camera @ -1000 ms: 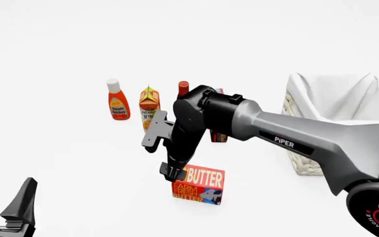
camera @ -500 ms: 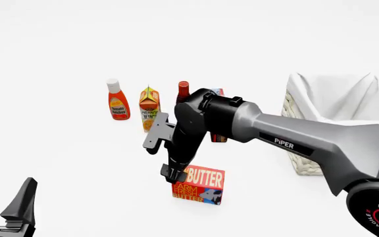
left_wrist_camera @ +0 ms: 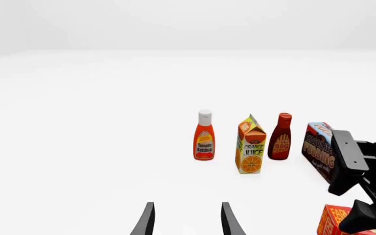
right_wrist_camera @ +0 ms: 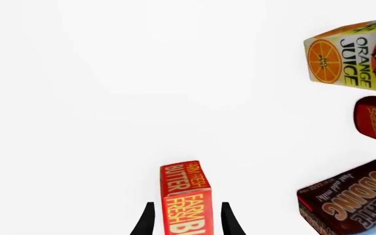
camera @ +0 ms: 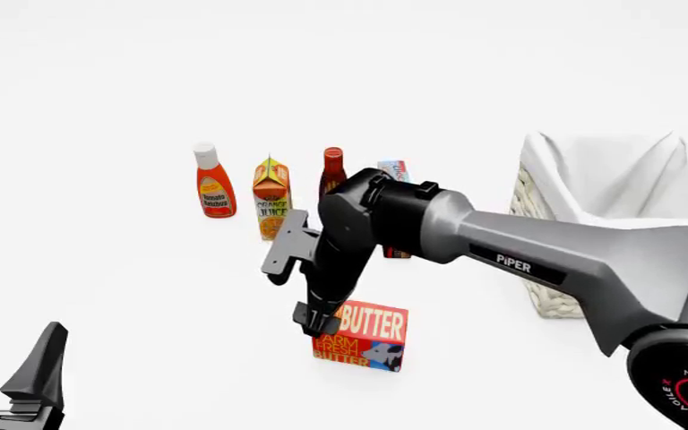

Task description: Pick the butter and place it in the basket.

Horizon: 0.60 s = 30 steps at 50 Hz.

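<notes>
The butter point(camera: 369, 337), a red-orange box, stands on the white table in front of the row of groceries. My right gripper point(camera: 316, 320) hangs over its left end, pointing down. In the right wrist view the gripper point(right_wrist_camera: 188, 218) is open, with one finger on each side of the butter point(right_wrist_camera: 182, 193), apart from its faces. At the right stands the cream wicker basket point(camera: 537, 235) with its white cloth lining. Low at the near left, my left gripper point(camera: 7, 356) is open and holds nothing. The left wrist view shows the gripper point(left_wrist_camera: 188, 218) with a corner of the butter point(left_wrist_camera: 334, 221) to one side.
Behind the butter stand a tomato ketchup bottle point(camera: 212, 182), an orange juice carton point(camera: 271, 197), a BBQ sauce bottle point(camera: 332, 170) and a chocolate pudding box point(camera: 393, 171), partly hidden by the right arm. The pudding box point(right_wrist_camera: 351, 203) is close to the right gripper.
The right arm's wrist has sunk a little, bringing the open gripper lower around the butter's left end. The butter and the left gripper have not moved.
</notes>
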Tool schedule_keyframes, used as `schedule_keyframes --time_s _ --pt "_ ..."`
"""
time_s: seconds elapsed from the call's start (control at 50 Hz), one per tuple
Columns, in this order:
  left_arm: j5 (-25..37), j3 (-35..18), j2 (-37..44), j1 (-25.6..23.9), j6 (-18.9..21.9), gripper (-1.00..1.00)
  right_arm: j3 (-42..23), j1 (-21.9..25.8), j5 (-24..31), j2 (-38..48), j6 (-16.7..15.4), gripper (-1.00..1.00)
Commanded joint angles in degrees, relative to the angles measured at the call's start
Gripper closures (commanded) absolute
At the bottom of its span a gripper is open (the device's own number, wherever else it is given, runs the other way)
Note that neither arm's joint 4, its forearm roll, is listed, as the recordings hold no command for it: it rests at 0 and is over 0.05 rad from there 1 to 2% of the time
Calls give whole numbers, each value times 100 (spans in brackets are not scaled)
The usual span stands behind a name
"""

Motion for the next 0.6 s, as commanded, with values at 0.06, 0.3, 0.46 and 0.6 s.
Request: schedule_keyframes --time_s 0.06,0.3,0.46,0.6 --pt "0 0 0 0 0 -100 47 -3 -53 -2 18 -100" --pt "0 0 0 0 0 -100 95 6 -111 26 46 -100" --pt "0 0 0 0 0 -100 123 -23 -150 56 31 -100" --pt "0 0 0 0 0 -100 118 -27 -163 68 43 -100"
